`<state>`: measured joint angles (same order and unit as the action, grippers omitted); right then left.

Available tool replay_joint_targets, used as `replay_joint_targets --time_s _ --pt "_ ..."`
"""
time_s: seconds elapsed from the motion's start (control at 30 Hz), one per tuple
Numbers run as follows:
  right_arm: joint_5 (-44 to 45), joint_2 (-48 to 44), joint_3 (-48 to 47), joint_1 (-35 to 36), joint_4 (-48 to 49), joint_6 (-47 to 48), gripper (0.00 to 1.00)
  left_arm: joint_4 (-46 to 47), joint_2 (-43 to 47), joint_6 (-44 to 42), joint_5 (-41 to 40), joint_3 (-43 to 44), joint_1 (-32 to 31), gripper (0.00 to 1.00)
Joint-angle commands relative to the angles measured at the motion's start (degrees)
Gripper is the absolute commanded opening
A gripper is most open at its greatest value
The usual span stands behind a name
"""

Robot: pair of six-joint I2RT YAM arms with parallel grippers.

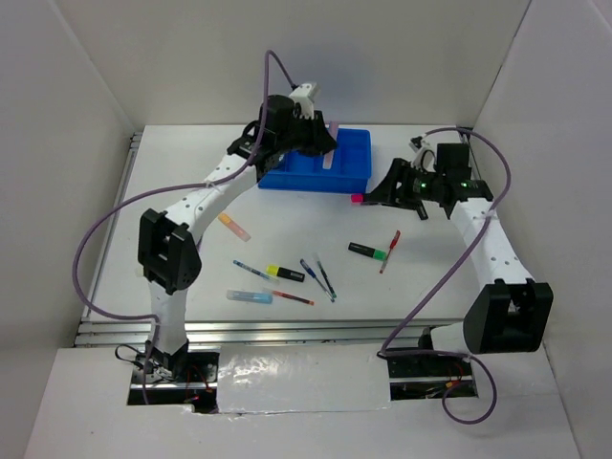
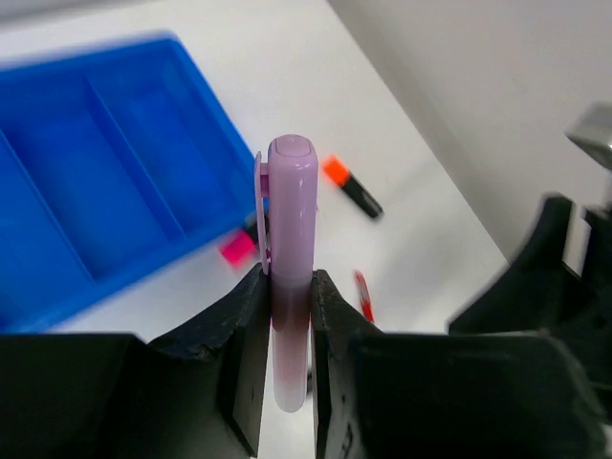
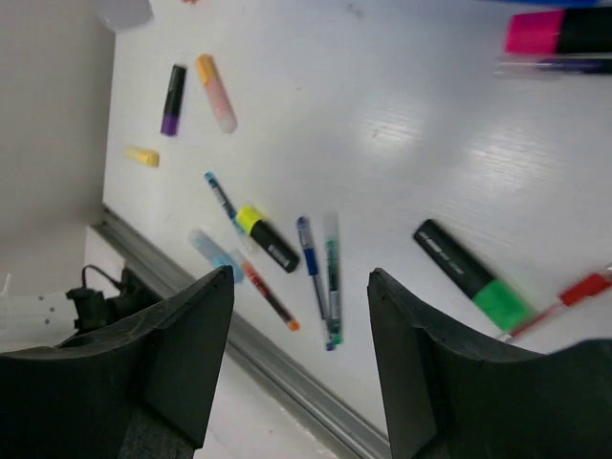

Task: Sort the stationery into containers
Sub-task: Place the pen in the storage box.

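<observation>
left jaws clenched on a lilac highlighter (image 2: pixel 292 191), right jaws released
left gripper (image 2: pixel 287 287) pinches the highlighter by its lower half, cap end sticking out, raised over the blue tray (image 1: pixel 349 170). right gripper (image 3: pixel 298 282) hangs empty above the surface (image 1: pixel 287 220), just beside a pink-capped marker (image 1: pixel 357 199). green-capped marker (image 1: pixel 368 251) and blue pens (image 1: pixel 323 279) lie loose on the surface.

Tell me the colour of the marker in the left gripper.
Pale lilac marker, clearest in the left wrist view.
</observation>
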<state>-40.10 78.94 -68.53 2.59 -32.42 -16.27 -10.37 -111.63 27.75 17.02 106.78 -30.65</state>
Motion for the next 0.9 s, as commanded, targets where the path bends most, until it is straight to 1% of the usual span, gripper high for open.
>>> replay_joint_targets --time_s 0.0,0.03,0.07,0.1,0.17,0.23,0.27,0.33,0.5,0.67,0.8,0.83,0.87 --pt "0.9 -3.7 -2.05 -4.93 -2.29 5.02 0.65 -0.44 -6.46 -4.9 -6.72 9.21 -1.07 0.0" --pt "0.9 -3.88 -1.78 -5.83 -2.47 5.37 0.65 0.52 -7.88 -4.72 -7.43 11.67 -1.25 0.0" --pt "0.81 -4.4 -1.69 -6.63 -2.82 5.98 0.65 2.35 -8.94 -2.2 -9.0 11.78 -1.25 0.0" --pt "0.72 -4.67 -1.43 -7.68 -2.99 6.08 0.65 3.59 -11.21 -0.78 -12.76 12.3 -1.51 0.0" --pt "0.63 -5.11 -0.64 -8.74 -3.26 6.78 0.65 6.58 -15.25 1.24 -14.46 15.29 -1.69 0.0" --pt "0.37 -5.81 0.76 -9.79 -2.82 6.87 0.65 8.95 -17.99 1.87 -14.12 18.79 -1.51 0.0" --pt "0.2 -5.9 1.2 -10.15 -2.12 6.69 0.65 9.75 -20.27 1.35 -13.77 19.68 -1.6 0.0" --pt "0.19 -6.25 2.61 -10.5 -1.24 6.43 0.65 14.04 -21.69 0.99 -14.29 20.75 -1.69 0.0" --pt "0.28 -6.78 4.81 -10.76 -0.53 6.52 0.64 20.29 -26.78 -1.46 -16.04 22.67 -2.48 0.0" --pt "-0.33 -6.6 5.51 -11.03 -0.71 6.87 0.63 24.07 -29.86 -2.79 -16.75 24.08 -3.44 0.0" --pt "-0.68 -6.08 6.04 -11.03 -0.8 7.04 0.62 25.4 -32.59 -3.4 -16.75 26.72 -4.24 0.02" --pt "-0.77 -5.99 6.13 -11.11 -0.8 7.13 0.62 25.92 -33.55 -3.49 -18.49 26.81 -4.5 0.02" --pt "-1.03 -5.81 6.13 -11.2 -0.88 7.04 0.62 26.54 -33.91 -3.75 -18.51 27.25 -4.68 0.02"
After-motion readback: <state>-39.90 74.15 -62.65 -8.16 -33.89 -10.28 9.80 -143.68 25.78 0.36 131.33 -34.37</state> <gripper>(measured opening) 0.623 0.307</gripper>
